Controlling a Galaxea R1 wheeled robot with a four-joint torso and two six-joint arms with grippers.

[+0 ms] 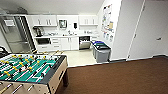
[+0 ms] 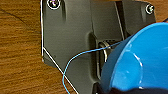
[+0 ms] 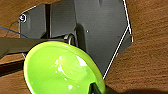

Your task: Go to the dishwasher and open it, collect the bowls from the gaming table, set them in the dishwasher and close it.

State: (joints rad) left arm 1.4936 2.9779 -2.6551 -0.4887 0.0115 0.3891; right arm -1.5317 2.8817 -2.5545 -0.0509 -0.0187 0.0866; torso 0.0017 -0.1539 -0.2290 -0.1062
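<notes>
Jaws of the left gripper [image 2: 120, 90] close on the blue bowl [image 2: 135, 62], as far as the dark shape across its lower edge shows. Those of the right gripper [image 3: 93, 89] pinch the rim of the green bowl [image 3: 60, 70]. Both bowls hang tilted, hollow side to the camera, over a brown surface [image 2: 20, 50] streaked like wood grain.

In the head view, brown carpet [image 1: 120, 77] fills the floor from 3 to 6 o'clock. A table-football table [image 1: 27, 70] with a green field and rods stands on it at 8 o'clock. A white wall with a white door [image 1: 152, 30] takes up 2 o'clock. Pale floor [image 1: 77, 57] begins where the carpet ends, near the centre, and runs to a kitchenette of white cabinets [image 1: 67, 43] at 12 o'clock, with wall cupboards above the counter. A steel fridge [image 1: 15, 32] stands at 10 o'clock. Two grey bins [image 1: 101, 52], the back one with a blue lid, stand just right of centre, against the wall.

The dishwasher [image 1: 84, 43] sits under the counter at 12 o'clock, between the white cabinets and the bins, well apart from the robot. Its upper part is dark and its lower part steel; whether its door is open I cannot tell. Papers [image 1: 107, 23] hang on the wall at 1 o'clock. A thin blue cable [image 2: 75, 53] loops across the left wrist's dark plate.
</notes>
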